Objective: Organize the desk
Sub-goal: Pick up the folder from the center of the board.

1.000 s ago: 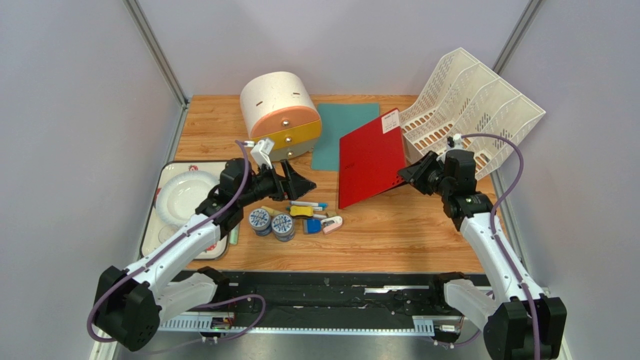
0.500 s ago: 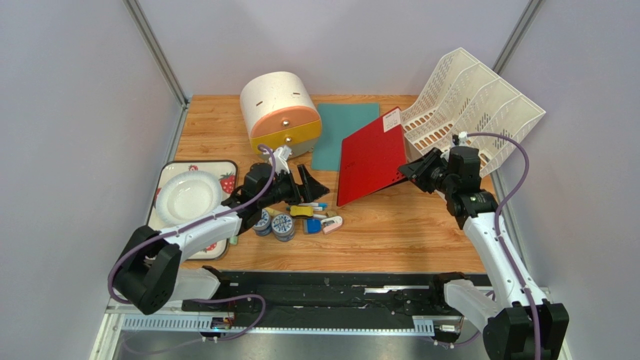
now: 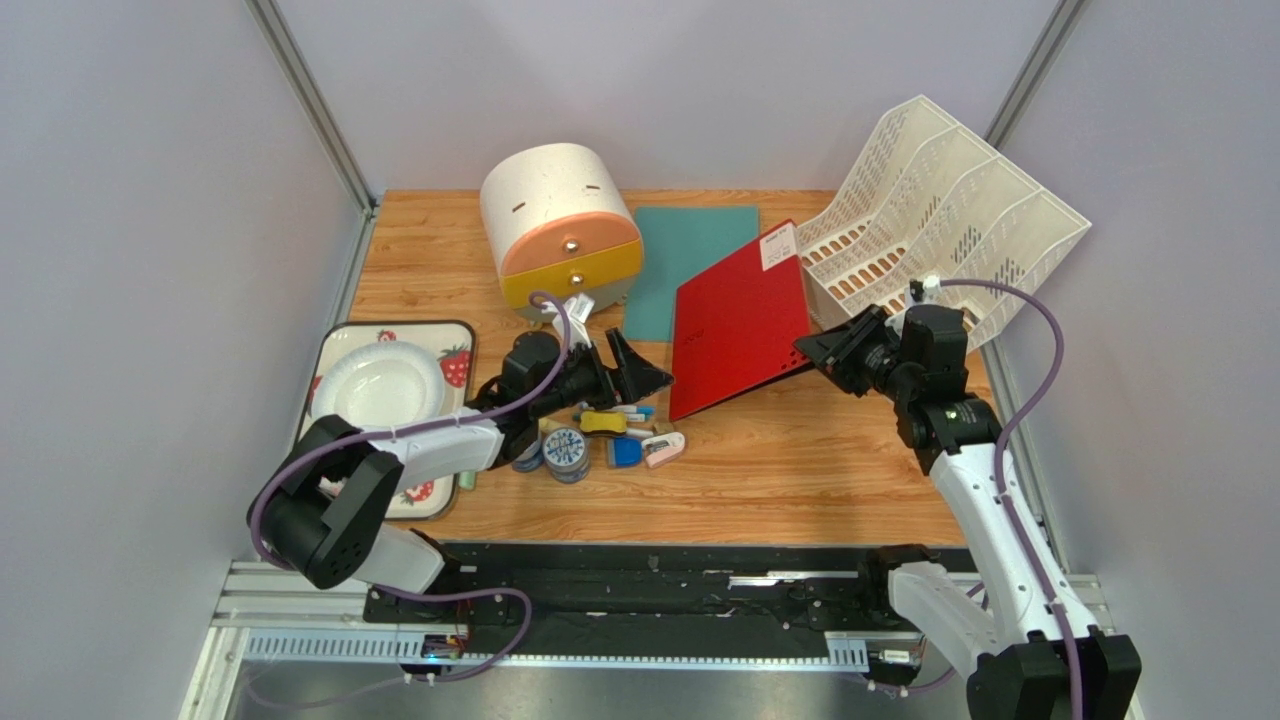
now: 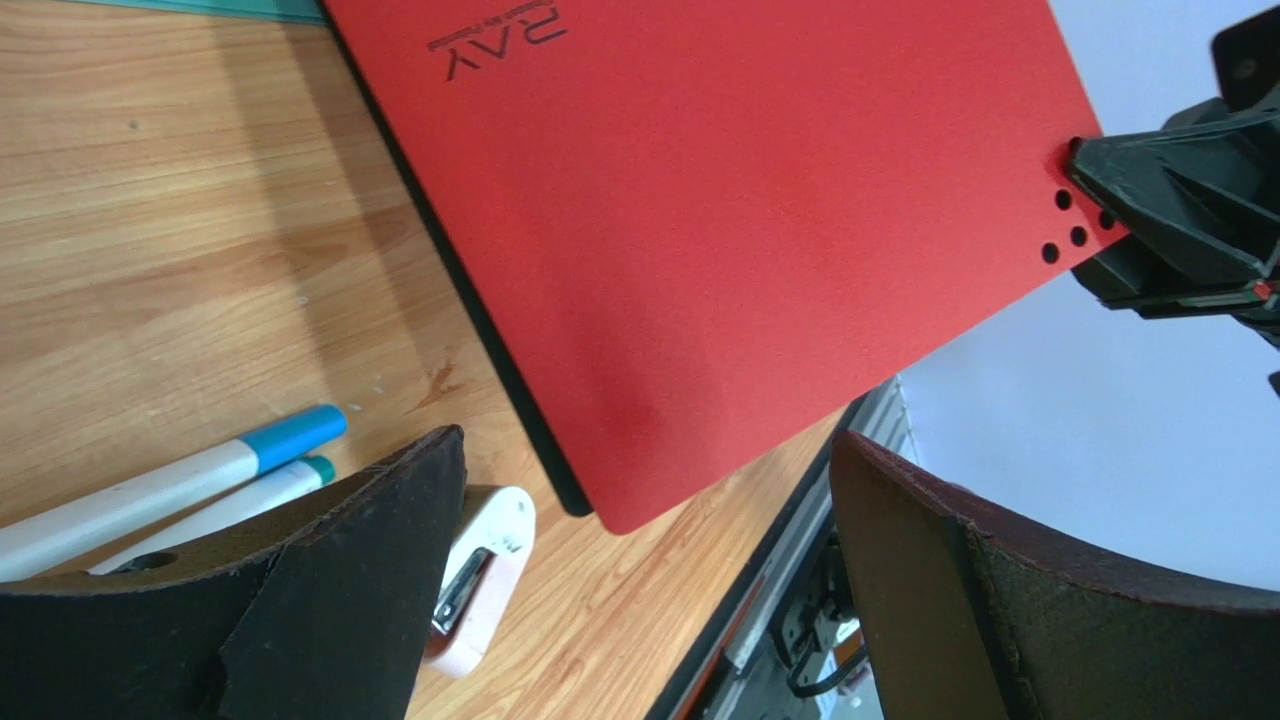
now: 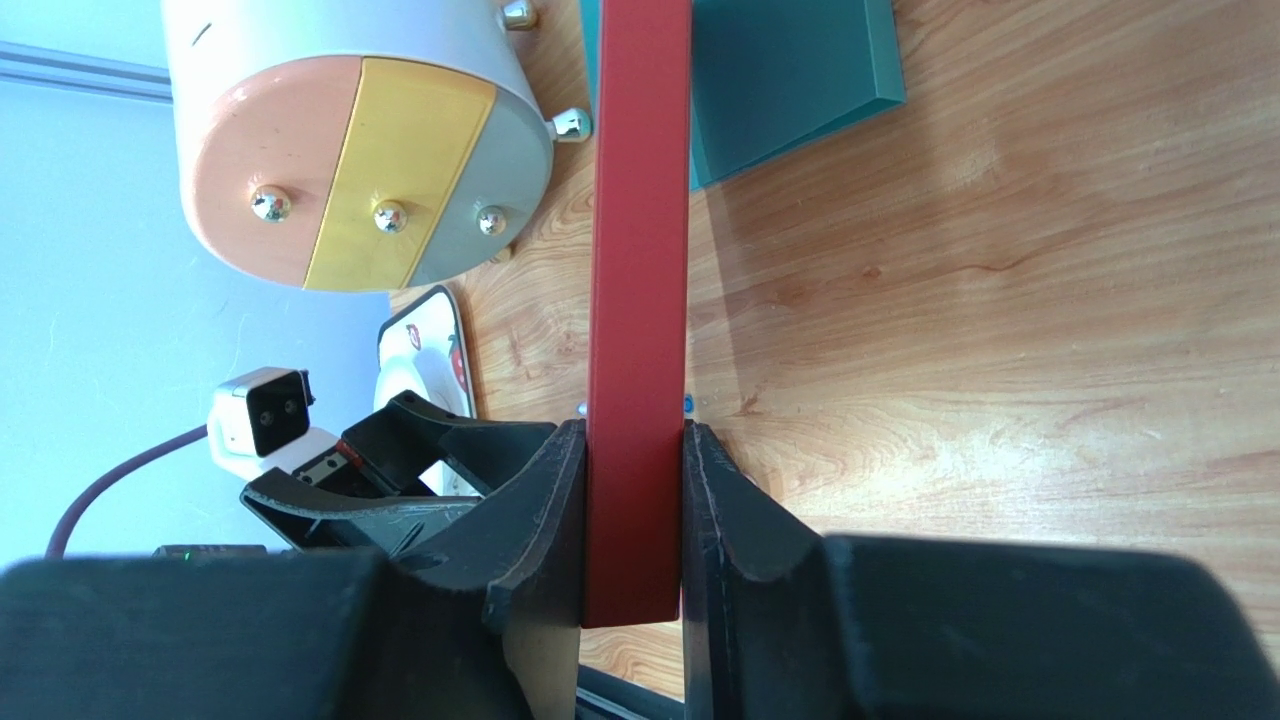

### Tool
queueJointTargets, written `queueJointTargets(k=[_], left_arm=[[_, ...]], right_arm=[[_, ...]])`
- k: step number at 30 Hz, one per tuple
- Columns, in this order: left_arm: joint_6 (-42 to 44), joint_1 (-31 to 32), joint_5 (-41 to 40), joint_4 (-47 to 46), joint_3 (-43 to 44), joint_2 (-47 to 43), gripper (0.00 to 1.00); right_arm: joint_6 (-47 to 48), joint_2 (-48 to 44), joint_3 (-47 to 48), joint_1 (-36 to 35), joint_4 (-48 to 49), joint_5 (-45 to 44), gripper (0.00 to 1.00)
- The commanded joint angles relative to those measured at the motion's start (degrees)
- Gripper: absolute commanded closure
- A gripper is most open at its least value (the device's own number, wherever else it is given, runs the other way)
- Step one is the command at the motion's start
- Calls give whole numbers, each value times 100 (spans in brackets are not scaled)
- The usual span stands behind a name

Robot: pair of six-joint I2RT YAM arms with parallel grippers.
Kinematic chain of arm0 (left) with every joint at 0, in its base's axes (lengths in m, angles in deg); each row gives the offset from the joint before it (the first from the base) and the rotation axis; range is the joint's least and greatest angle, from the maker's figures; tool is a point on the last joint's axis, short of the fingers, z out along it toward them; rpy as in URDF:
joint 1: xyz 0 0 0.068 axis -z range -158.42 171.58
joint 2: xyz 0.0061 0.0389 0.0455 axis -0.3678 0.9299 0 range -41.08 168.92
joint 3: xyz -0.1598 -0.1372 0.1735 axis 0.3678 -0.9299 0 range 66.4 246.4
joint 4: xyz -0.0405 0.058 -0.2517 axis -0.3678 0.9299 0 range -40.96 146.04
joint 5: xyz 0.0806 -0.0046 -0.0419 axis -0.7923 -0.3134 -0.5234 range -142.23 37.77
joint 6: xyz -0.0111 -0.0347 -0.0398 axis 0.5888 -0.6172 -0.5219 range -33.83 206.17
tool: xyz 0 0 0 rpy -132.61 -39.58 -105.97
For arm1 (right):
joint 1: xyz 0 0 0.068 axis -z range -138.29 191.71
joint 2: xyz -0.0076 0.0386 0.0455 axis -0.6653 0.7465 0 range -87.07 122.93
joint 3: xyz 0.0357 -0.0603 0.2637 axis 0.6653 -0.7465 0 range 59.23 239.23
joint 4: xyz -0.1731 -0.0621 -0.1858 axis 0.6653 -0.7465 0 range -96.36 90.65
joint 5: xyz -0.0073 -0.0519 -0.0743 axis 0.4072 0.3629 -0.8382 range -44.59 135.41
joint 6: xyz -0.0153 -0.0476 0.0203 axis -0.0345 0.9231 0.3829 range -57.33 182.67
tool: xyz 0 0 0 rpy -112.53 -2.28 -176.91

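Right gripper is clamped on the right edge of the red folder in a narrow pinch. The folder is tilted up off the desk, left edge low by the pens. Left gripper is wide open, holding nothing, jaws aimed at the folder's near-left corner, just beside it. The desk fills mid-view, with a white file rack far right. Risks:
- The edge-only pinch may let the folder pivot or slip if swung.
- The low edge may drag the teal folder or the pens.
- The left jaws may bump the corner.
- Hitting the rack rim could tip it.
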Motion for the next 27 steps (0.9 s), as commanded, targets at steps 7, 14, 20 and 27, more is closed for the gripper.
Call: queueJointTargets(k=[7,14,20,27], left_arm=[[-227,99,-54,-735,-116,25,1],[-297,107,-98,-823,-203,24,1],[-376,107,-10,-1129,-230,-55,1],[-579,107,130,-1815,-362,-125,1]], right_arm=[[-410,-373,104,16,837,384,100],[-515,-734,95,25,785,305,100],[-542,-1068,130,33,671,243,100],[-717,-1498,34,24,635,331,100]])
